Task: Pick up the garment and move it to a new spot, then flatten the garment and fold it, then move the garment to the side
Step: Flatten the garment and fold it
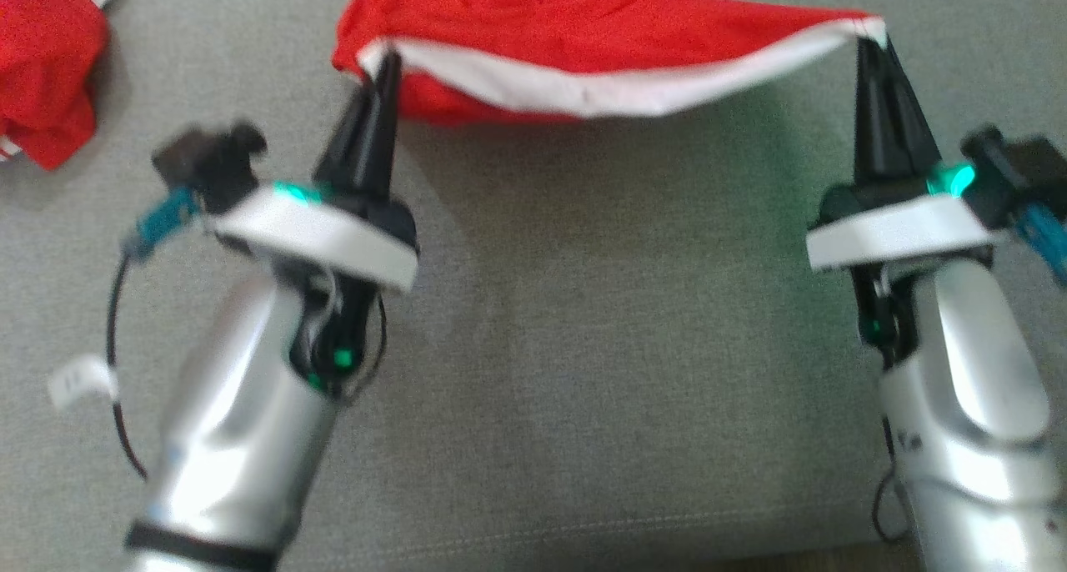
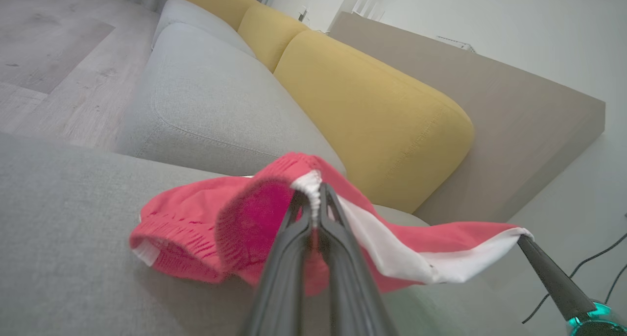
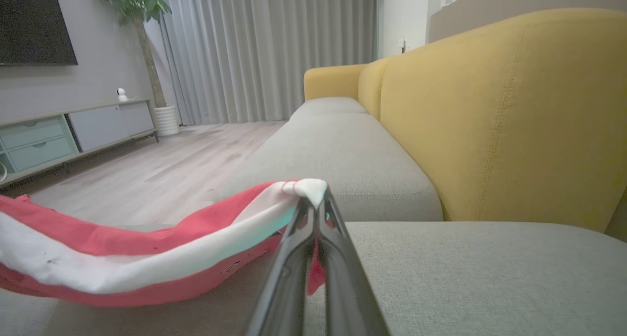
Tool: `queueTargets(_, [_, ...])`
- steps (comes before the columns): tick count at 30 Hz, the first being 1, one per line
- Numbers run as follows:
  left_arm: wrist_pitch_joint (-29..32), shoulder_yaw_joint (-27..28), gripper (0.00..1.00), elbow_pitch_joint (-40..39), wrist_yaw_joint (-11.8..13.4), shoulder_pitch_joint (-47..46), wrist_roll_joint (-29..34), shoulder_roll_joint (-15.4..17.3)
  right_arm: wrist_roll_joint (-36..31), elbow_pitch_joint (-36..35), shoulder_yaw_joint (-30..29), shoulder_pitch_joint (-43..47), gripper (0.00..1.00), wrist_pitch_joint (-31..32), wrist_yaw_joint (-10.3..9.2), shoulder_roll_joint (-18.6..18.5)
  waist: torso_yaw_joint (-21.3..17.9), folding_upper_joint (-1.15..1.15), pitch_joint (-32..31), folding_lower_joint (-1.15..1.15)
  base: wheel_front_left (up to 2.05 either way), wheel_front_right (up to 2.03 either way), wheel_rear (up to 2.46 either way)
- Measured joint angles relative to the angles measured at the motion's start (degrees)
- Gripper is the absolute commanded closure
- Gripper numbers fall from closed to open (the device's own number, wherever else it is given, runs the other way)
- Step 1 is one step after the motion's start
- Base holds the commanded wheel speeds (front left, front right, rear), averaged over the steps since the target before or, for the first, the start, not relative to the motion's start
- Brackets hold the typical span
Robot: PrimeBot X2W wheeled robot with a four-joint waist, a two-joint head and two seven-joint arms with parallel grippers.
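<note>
The garment (image 1: 583,47) is red with a white band along its near edge. It is stretched between both grippers over the grey sofa seat (image 1: 583,305), sagging in the middle. My left gripper (image 1: 385,62) is shut on the band's left corner. My right gripper (image 1: 871,42) is shut on the right corner. In the left wrist view my left gripper (image 2: 313,191) pinches the white edge of the garment (image 2: 205,228), and the right gripper's fingers (image 2: 553,277) hold the far corner. In the right wrist view my right gripper (image 3: 313,199) grips the garment (image 3: 122,257), which hangs off to the left.
Another red garment (image 1: 46,63) lies crumpled at the far left of the seat. Yellow back cushions (image 2: 372,110) run behind the seat. The sofa's front edge (image 1: 583,547) is close to my arms. Wooden floor (image 3: 156,164), a TV cabinet (image 3: 59,130) and a potted plant (image 3: 147,57) lie beyond.
</note>
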Motion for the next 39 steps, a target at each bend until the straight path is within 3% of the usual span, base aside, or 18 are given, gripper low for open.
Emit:
queueTargets(8, [-0.05,0.32,1.0,-11.01,0.0,15.79,1.12,0.43,0.0,-11.6,-3.38,13.97,1.0,-0.08,0.0,0.21,0.65,0.0,-5.01,-0.01,0.0,0.0,0.0])
queueTargets(16, [-0.05,1.51,1.0,-18.73,0.0,29.41,1.44,1.85,-2.63,-23.1,-2.89,31.55,1.0,-0.23,0.0,0.8,0.74,0.0,-11.15,-0.02,0.0,0.0,0.0])
queueTargets(24, [0.99,-0.63,1.0,-25.28,0.77,39.64,0.96,2.19,-4.93,-35.2,-3.21,41.95,1.0,5.1,0.0,1.02,0.77,0.0,-14.34,-0.01,0.0,0.0,0.0])
queueTargets(32, [1.91,-0.93,1.0,-22.63,1.65,41.27,-2.96,0.14,-5.82,-31.88,-5.32,40.78,1.0,6.43,0.0,1.08,3.01,0.0,-12.63,0.01,0.0,0.0,0.0])
queueTargets(36, [2.37,-1.6,1.0,-17.67,2.12,39.1,-4.74,-1.62,-6.93,-26.2,-4.71,34.15,1.0,7.67,0.0,0.74,4.72,0.0,-11.07,0.01,0.0,0.0,0.0])
queueTargets(39, [2.27,-1.37,1.0,-13.88,2.98,34.71,-6.32,-2.72,-7.25,-21.05,-2.93,26.58,1.0,8.12,0.0,-1.6,6.13,0.0,-9.73,0.01,0.0,0.0,0.0])
